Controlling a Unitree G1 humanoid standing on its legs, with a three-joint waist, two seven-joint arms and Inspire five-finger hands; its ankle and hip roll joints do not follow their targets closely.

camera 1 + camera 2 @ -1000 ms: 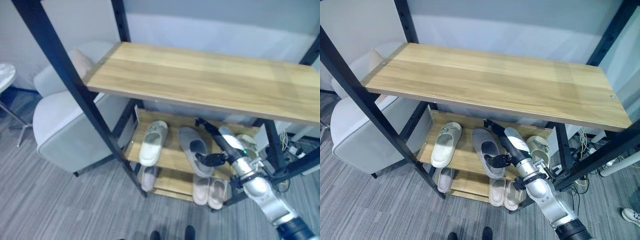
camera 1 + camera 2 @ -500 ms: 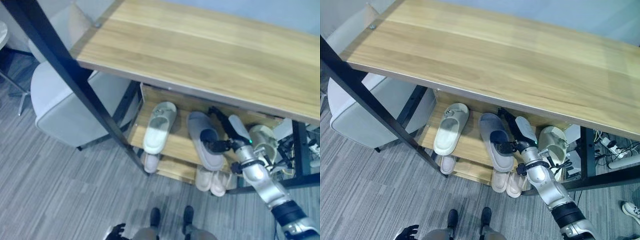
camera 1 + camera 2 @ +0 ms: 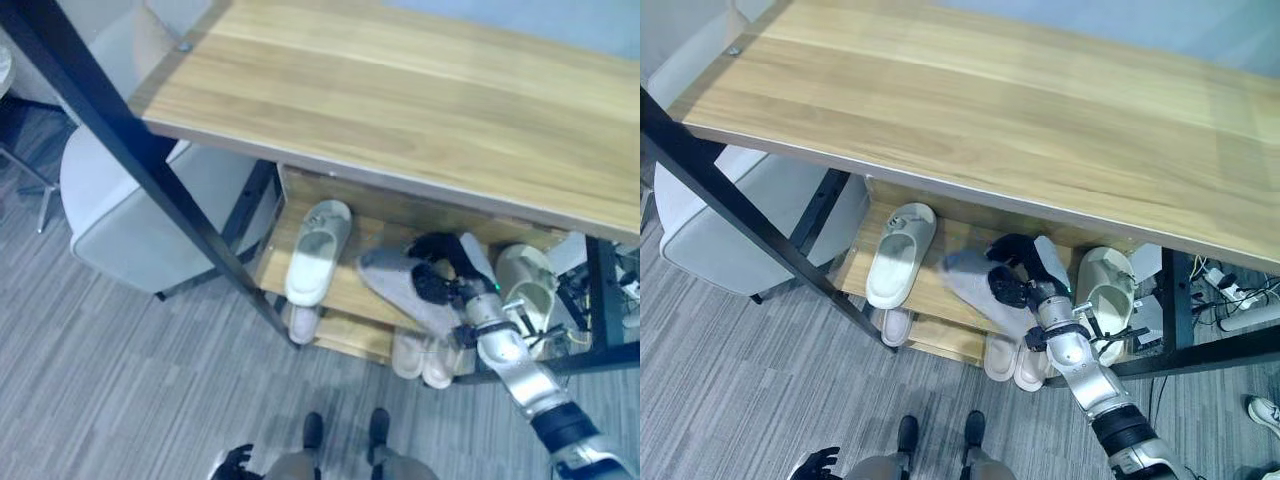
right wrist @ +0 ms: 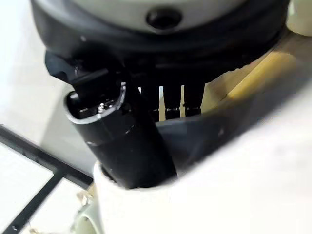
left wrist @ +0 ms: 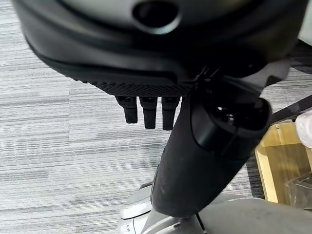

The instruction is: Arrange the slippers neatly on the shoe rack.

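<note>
Fingers (image 4: 173, 100) of the right hand (image 3: 1018, 268) are curled into the opening of a grey slipper, thumb (image 4: 117, 141) on the outside of the upper, pinching it; the right wrist view shows the pale upper close under the thumb. Grey slipper lies askew on the middle wooden shelf of the black-framed shoe rack (image 3: 930, 290), its toe pointing toward the rack's left back, its heel end by the hand. Cream-white slipper (image 3: 896, 257) sits on the same shelf to the left, well apart from the grey one, roughly square to the shelf edge, toe to the back. Pale greenish-cream slipper (image 3: 1104, 290) sits at the right end of that shelf, just beside the right arm. Lower shelf: a pair of beige slippers (image 3: 1018, 362) side by side under the hand, and one more pale slipper (image 3: 897, 325) partly hidden at the left. Wide light-wood top shelf (image 3: 1000, 110) covers the back of the rack. Light grey upholstered armchair (image 3: 730, 225) stands left of the rack on grey striped flooring (image 3: 760, 390). Left hand (image 5: 146, 87) hangs over the flooring, fingers (image 5: 148, 109) bent partway, holding nothing.
</note>
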